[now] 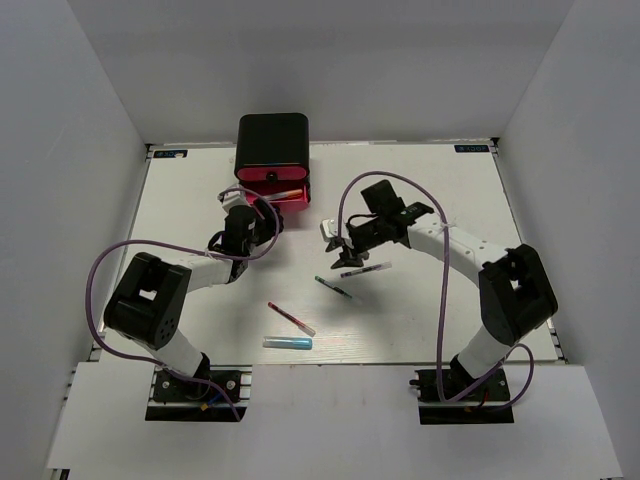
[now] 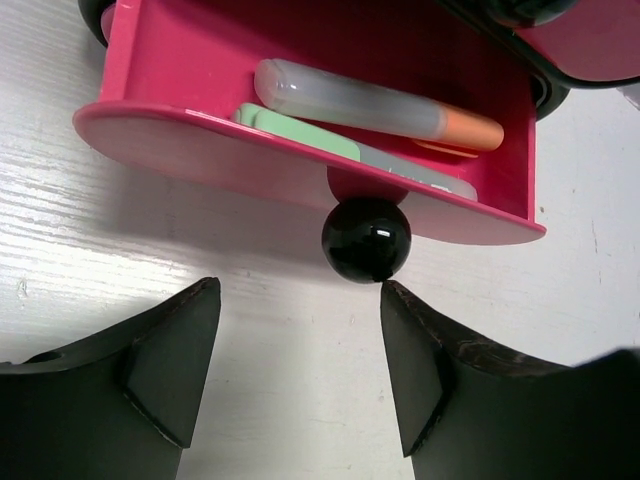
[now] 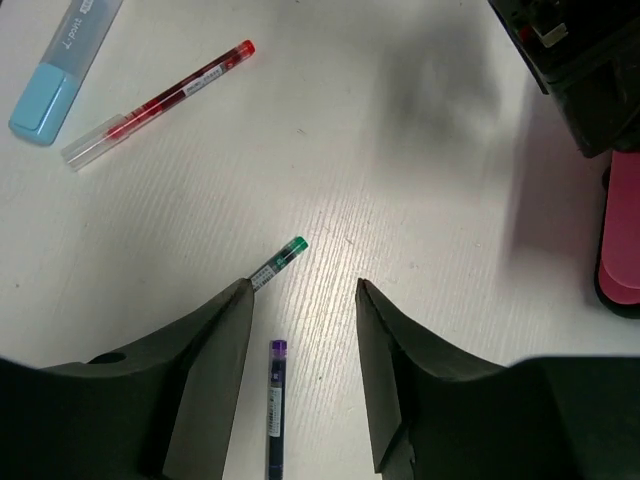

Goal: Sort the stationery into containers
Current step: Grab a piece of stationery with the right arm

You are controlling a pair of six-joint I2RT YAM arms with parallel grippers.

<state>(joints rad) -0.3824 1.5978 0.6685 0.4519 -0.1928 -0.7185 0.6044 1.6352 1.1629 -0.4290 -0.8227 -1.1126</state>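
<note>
The black cabinet [image 1: 272, 140] stands at the back with one pink-red drawer [image 1: 277, 190] pulled open. In the left wrist view the drawer [image 2: 200, 140] holds an orange-tipped marker [image 2: 375, 105] and a green marker [image 2: 300, 135]. My left gripper [image 2: 300, 290] is open and empty, with the drawer's black knob [image 2: 366, 239] just beyond its right fingertip. My right gripper [image 3: 303, 287] is open and empty above a purple-tipped dark pen [image 3: 275, 405] and beside a green-tipped pen [image 3: 280, 260]. A thin red pen [image 3: 160, 100] and a light blue marker [image 3: 60, 65] lie further off. No eraser shows.
In the top view the dark pen [image 1: 365, 269], green-tipped pen [image 1: 333, 288] and red pen [image 1: 290, 318] lie mid-table between the arms, and the blue marker lies near the front edge. My left gripper [image 3: 590, 70] and a pink drawer edge [image 3: 622, 240] sit at the right of the right wrist view.
</note>
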